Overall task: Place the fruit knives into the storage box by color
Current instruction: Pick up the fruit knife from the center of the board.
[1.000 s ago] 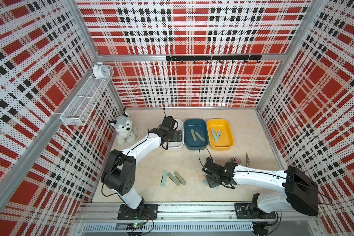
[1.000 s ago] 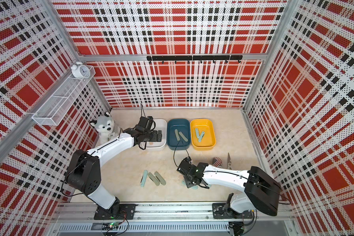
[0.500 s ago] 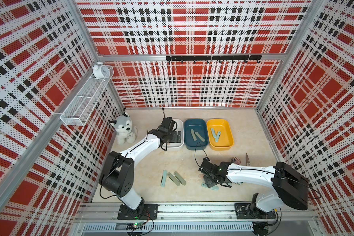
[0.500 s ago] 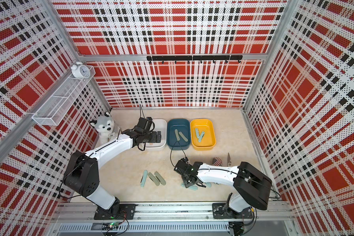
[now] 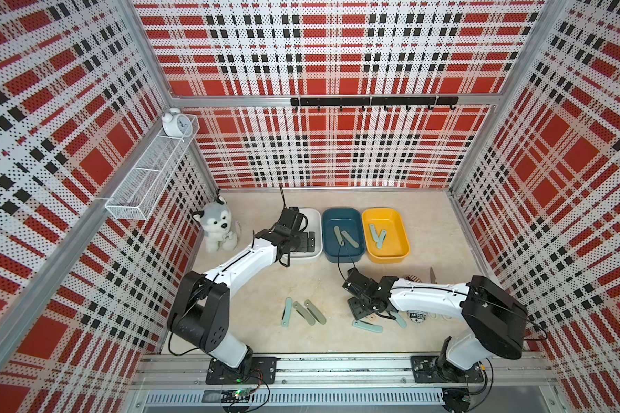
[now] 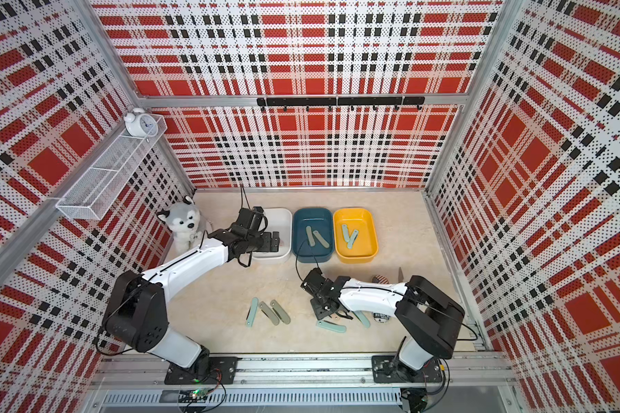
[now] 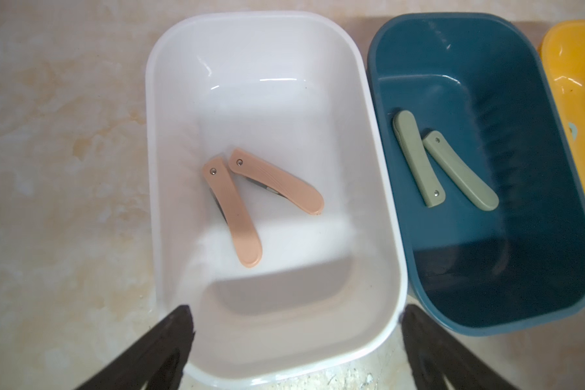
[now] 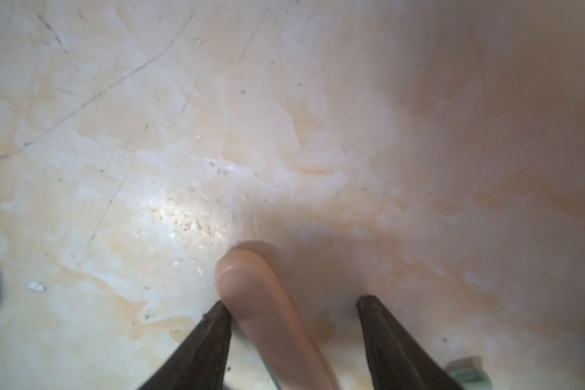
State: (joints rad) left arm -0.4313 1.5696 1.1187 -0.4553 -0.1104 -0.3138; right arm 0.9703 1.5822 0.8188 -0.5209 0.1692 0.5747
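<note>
In a top view, my right gripper (image 5: 363,314) had shifted slightly across the beige marbled tabletop (image 5: 430,243). It sat low, well in front of the dark blue oblong plastic box (image 5: 342,210), among the loose light teal folded knives (image 5: 367,326), and the arm had folded in behind it. The left gripper (image 5: 308,241) had stayed over the white oblong plastic box (image 5: 314,218), just beside the blue one.

On the left wrist camera its jaws stood wide apart and empty. Two pale pink folded knives (image 7: 232,209) lay in the white box and two sage-green folded knives (image 7: 417,158) in the blue.

On the right wrist camera the jaws had narrowed but were apart. A single pink knife (image 8: 267,310) lay between them on the tabletop, touching one finger only. I judged it not yet gripped, and bound for the white box.
</note>
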